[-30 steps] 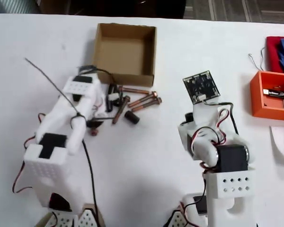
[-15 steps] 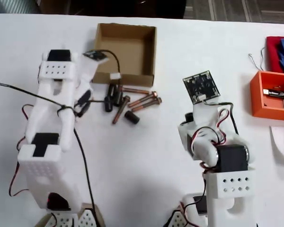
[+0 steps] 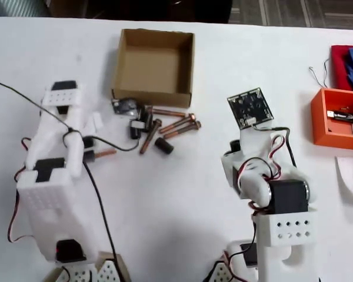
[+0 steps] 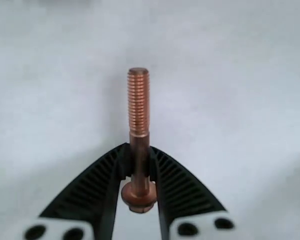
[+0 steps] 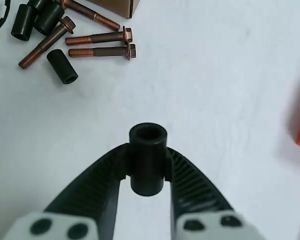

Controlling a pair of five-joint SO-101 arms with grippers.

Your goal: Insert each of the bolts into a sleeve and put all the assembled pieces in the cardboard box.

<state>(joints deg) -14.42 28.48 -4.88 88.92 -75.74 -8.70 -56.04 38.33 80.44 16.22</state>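
left wrist view: the left gripper (image 4: 139,150) is pinching the held bolt (image 4: 138,105), a copper one, between its black fingers (image 4: 102,175). the fingers are closing on the shank just past the flanged head, and the threaded end is sticking out beyond the tips over the white table (image 4: 240,75). in the high view this bolt is showing left of centre, at the end of the left arm (image 3: 53,153), which is running up the left side of the frame. the cardboard box (image 3: 156,96) is sitting open in the upper middle of the high view. just below its front wall, the loose bolts (image 3: 179,124) and the loose sleeves (image 3: 163,145) are lying scattered on the table, several of them touching. in the right wrist view the right gripper (image 5: 146,152) is gripping the held sleeve (image 5: 148,165), a black one, between its fingers, with the open bore facing the camera, well apart from the scatter. the right arm (image 3: 270,194) is standing folded in the lower right of the high view. an orange box (image 3: 335,126) is sitting at the right edge.
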